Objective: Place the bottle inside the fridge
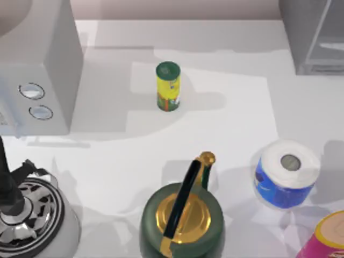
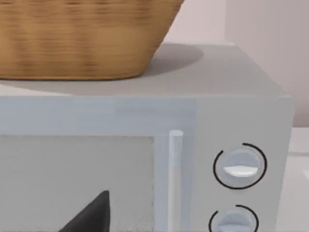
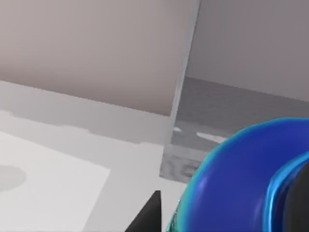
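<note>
Right jaws: a dark tip of them shows low in the right wrist view, close to the fridge front. I cannot tell whether they are open, closed or gripping.
Bottle [image 3: 231, 179]: a glossy blue rounded body with a cyan patch at its edge, right up against my right wrist camera and just beside that dark tip. It lies outside the fridge, in front of its frame.
Left jaws: a dark tip of them shows low in the left wrist view, in front of the microwave door. I cannot tell their state.
Kettle [image 1: 183, 217]: dark green with a gold lid and a dark handle, at the near edge of the worktop [image 1: 118, 161], about the middle.
Round silver object [image 1: 32, 209]: black-patterned, in the near left corner, with a dark upright rod rising from it.
Pink tub [image 1: 328, 239]: yellow-rimmed, in the near right corner.
Paper roll [image 1: 286, 174]: white with a blue wrap, upright, just behind the pink tub and right of the kettle.
Canister [image 1: 167, 86]: yellow-green with a dark green lid, upright, mid-worktop, well apart from the rest.
Microwave [image 1: 40, 70]: light grey box with two round dials, at the far left.
Basket [image 2: 82, 38]: woven, resting on the microwave's top.
Fridge [image 1: 309, 32]: grey cabinet with a clear panel, at the far right corner; its grey frame stands upright in the right wrist view.
</note>
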